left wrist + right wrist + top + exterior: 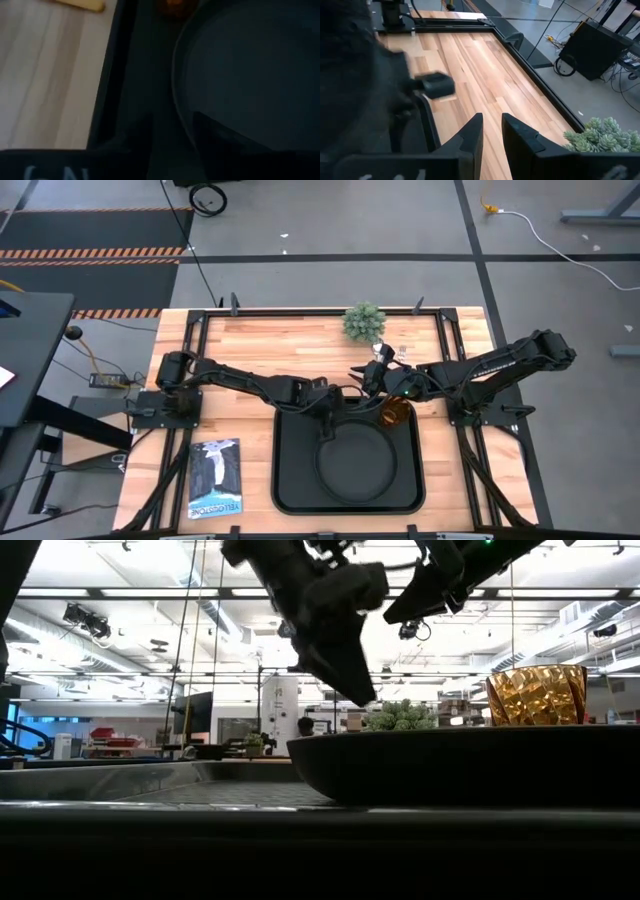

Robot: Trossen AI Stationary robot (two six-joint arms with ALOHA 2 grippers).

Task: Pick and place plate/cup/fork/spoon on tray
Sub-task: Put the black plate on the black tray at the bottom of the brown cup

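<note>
The tray (285, 480) fills the lower middle of the high view, and the plate (357, 463) covers about a third of its floor; bare floor is left along the tray's left side and below the cup. The cup (396, 413) blocks the tray's upper right corner. Both arms crowd the tray's upper edge: the left gripper (326, 426) hangs over the plate's upper left rim, the right gripper (362, 376) just above, near the potted plant (364, 322). Bare wood lies open in the upper left. A booklet (215, 476) takes the lower left.
</note>
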